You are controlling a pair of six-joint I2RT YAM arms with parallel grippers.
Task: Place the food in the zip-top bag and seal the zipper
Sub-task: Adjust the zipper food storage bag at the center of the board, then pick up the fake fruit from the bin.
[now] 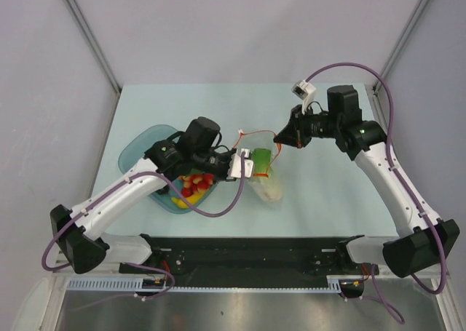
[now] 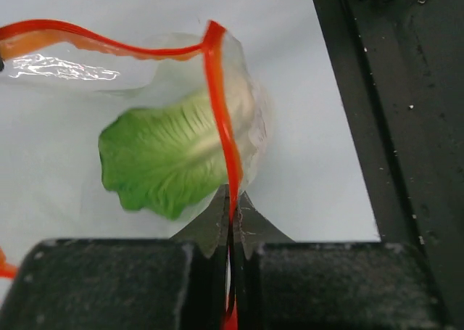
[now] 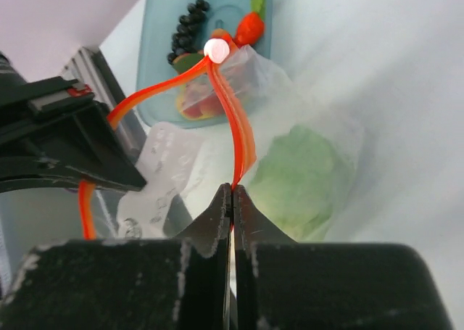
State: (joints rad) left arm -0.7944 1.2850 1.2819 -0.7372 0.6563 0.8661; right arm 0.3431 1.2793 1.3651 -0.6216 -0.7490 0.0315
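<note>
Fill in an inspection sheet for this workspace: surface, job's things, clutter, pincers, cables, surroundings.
Surface: pale blue-green table.
Job's things: zip-top bag has its mouth open, with the cabbage showing through its wall, seemingly inside. The berries, banana, grapes and pepper sit in the teal bowl.
Clutter: nothing seen.
Pincers: left pincer and right pincer are each shut on the zipper.
Cables: a purple cable loops from each arm; the left one crosses the bowl.
Surroundings: grey walls; black rail at the near edge.
</note>
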